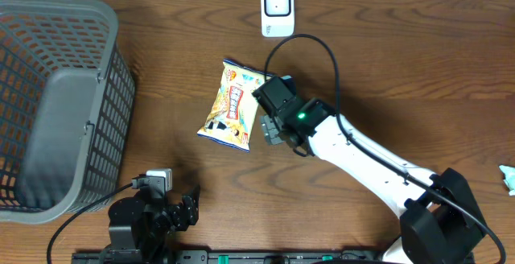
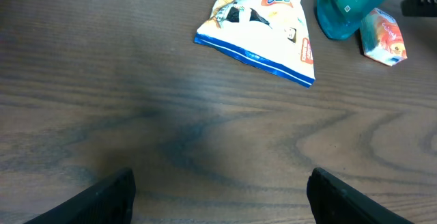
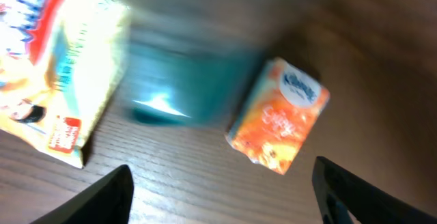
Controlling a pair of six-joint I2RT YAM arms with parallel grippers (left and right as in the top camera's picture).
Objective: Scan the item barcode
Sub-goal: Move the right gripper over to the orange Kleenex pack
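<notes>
**Both hands open, three goods out on the counter**

The grey mesh basket [image 1: 109, 119] stands at the left edge of the counter [image 1: 402, 55]; inside it only its own grey floor and walls show. The goods lie outside it, near the middle of the counter. A yellow snack bag [image 1: 232, 105] lies flat, below the white scanner [image 1: 278, 9] that sits at the far edge, well apart from it. Just beside the bag's right side is a teal bottle [image 2: 341, 9] with a white label, and just beside that an orange tissue pack [image 3: 278, 115]. From overhead the right arm covers the bottle and the pack. The bottle is blurred in the right wrist view, so no barcode can be made out on it.

The right hand [image 3: 222, 173] hangs over these goods with its fingers spread wide and nothing between them. The left hand [image 2: 222, 186] sits at the near edge, close to the basket, equally wide open and holding nothing, bare wood beneath it
</notes>
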